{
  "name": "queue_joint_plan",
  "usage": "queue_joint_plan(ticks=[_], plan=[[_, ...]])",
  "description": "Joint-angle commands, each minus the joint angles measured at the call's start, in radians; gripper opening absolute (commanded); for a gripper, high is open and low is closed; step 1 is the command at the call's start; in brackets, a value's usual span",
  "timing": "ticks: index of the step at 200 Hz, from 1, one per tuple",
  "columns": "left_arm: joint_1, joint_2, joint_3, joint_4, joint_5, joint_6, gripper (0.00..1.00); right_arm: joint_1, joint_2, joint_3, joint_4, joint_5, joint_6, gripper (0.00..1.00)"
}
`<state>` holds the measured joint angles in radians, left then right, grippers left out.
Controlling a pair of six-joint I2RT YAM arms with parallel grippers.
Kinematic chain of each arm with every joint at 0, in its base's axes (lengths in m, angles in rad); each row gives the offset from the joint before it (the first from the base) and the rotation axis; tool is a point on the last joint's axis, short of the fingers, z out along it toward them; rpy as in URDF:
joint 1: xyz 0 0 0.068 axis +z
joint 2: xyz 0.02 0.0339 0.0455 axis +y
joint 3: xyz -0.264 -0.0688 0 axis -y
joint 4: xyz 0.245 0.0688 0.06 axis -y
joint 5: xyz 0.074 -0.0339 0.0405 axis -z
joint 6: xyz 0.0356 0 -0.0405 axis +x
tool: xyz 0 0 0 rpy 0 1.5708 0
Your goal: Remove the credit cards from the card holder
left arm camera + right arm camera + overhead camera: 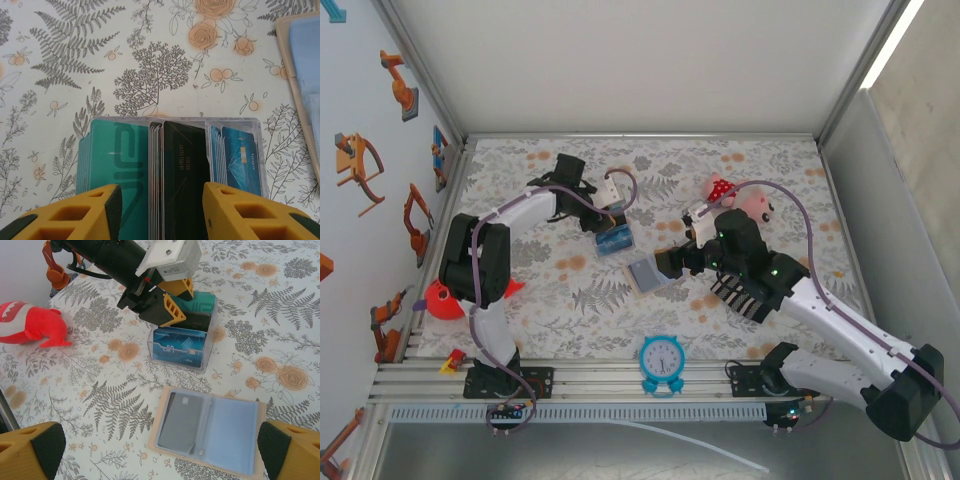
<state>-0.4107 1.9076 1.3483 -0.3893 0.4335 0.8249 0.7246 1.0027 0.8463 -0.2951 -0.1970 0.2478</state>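
Now the left pincer (611,220) sits just left of centre in the overhead view, nose down over a clear box (175,364), and its yellow fingers (75,215) are parted: released, nothing clasped between them! From its own wrist camera those two fingers rise from the bottom edge, one over the teal pack, the other at the edge of the black pack. And there are the credit cards (112,155), standing on edge in that clear box in three packs, teal at the left of the frame, black in the middle, blue at the right. Over to the right pincer (161,446), and it's spread wide, folks, its fingers in the two bottom corners of the right wrist view, gripping nothing. Low in that frame between them lies the card holder (235,427), spread open flat on the floral table cover (280,330), tan rim, pale blue inside, with a dark grey card (181,421) tucked in its left pocket. The box stands just above the holder in that view, near but not touching. In the overhead shot the holder lies at dead centre, just left of the right pincer's tips, the box up and to its left. Around the edges: a red toy (30,325) at left, a striped sock (740,295) beside the right arm, a blue clock (662,362) at bottom centre, and a pink toy pig in a red spotted top, upper right of centre.
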Motion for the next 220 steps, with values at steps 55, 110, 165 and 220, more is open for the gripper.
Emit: queue_joint_plan(ticks=[55,110,165,220], plan=[[0.002,-0.057,0.008,0.013,0.010,-0.033,0.48,0.005,0.016,0.035,-0.020,0.004,0.016,0.81],[-0.009,-0.303,-0.133,0.124,-0.036,-0.182,0.79,0.032,0.120,0.068,-0.123,0.130,0.015,0.74],[-0.020,-0.610,-0.385,0.324,-0.292,-0.565,0.97,0.115,0.342,0.146,-0.237,0.305,0.025,0.67],[-0.022,-0.852,-0.642,0.409,-0.584,-0.981,0.97,0.171,0.560,0.245,-0.240,0.300,0.026,0.60]])
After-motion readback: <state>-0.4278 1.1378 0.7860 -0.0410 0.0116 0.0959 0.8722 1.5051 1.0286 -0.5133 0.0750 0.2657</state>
